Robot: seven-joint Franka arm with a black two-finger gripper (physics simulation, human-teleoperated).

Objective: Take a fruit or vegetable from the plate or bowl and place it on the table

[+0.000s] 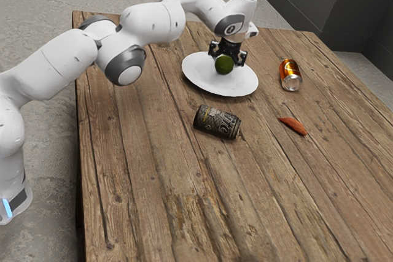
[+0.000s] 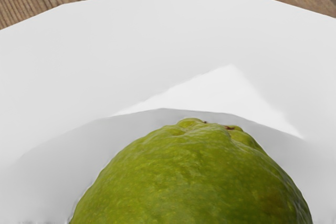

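1. The table [image 1: 141, 170] is the biggest thing here, its worn brown planks running under the plate and well past it on every side. A strip of the wood also shows past the plate's rim in the wrist view.
2. My white arm [image 1: 152, 23] comes in from the exterior view's left and reaches across until its hand is above the plate.
3. The plate [image 1: 196, 78] is white, round and shallow, and I measure every other place from it.
4. My gripper [image 1: 227, 60] points down over the plate. My fingers stand wide apart, one toward each side of the green fruit, and they have hold of nothing.
5. The dark can [image 1: 216, 122] lies on its side on the wood, near the plate, on the side closer to the exterior camera.
6. The orange can [image 1: 288, 70] lies on its side too, apart from the plate toward the exterior view's right, its silvery end turned to the exterior camera.
7. The green fruit [image 2: 194, 177], the one for me to take, is on the plate, around its middle, right beneath my hand. Its skin is bumpy.
8. The slim orange-red piece [image 1: 293, 126] is smallest, lying on the wood well apart from the plate, toward the exterior view's lower right.
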